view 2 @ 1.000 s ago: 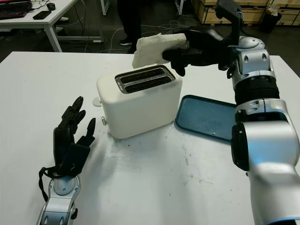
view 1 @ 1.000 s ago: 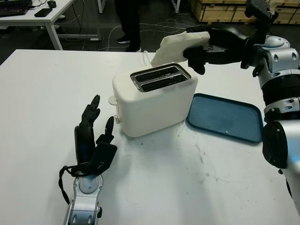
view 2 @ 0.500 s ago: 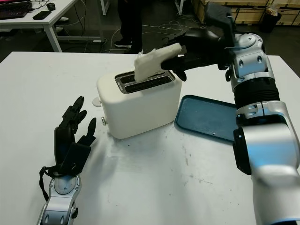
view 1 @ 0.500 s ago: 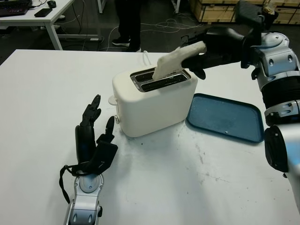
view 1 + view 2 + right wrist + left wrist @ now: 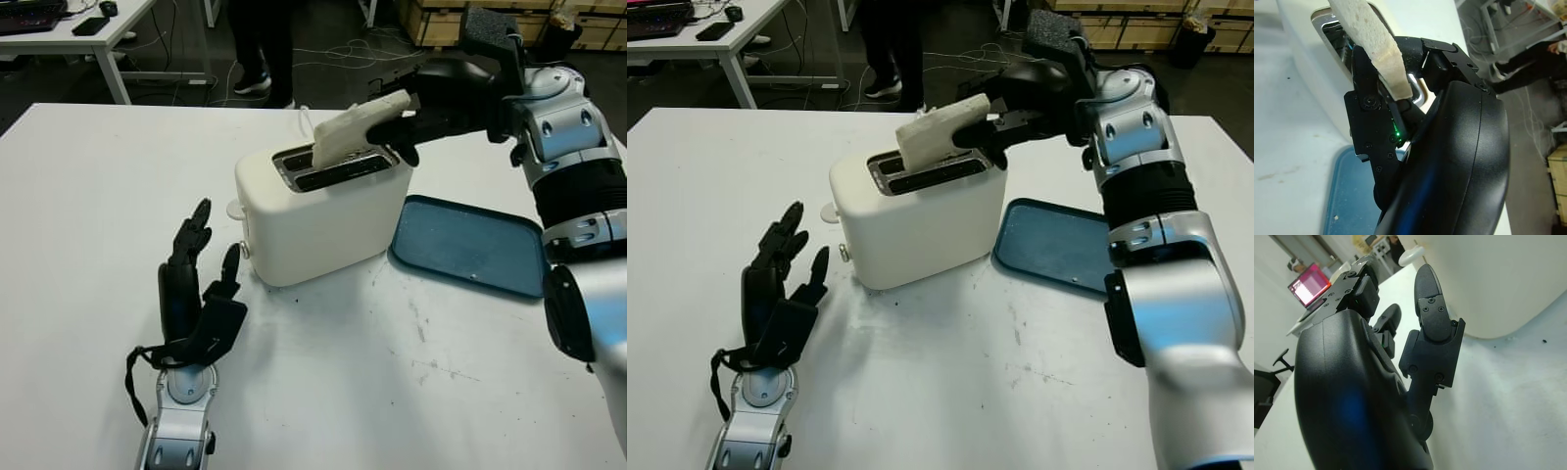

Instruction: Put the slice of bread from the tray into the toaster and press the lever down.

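Above the toaster [image 5: 318, 206], right hand [image 5: 423, 103] grips tilted bread slice [image 5: 355, 127], lower corner entering a slot; it should be stood upright before lowering. Left hand [image 5: 191, 294] open, near-left.

You see that both the left hand [image 5: 191, 294] and the right hand [image 5: 1004, 108] have glossy black shells and black jointed fingers [image 5: 1432, 316] with small screws, a green light glows inside the right one, and the forearms are silver with black ribbed rings.
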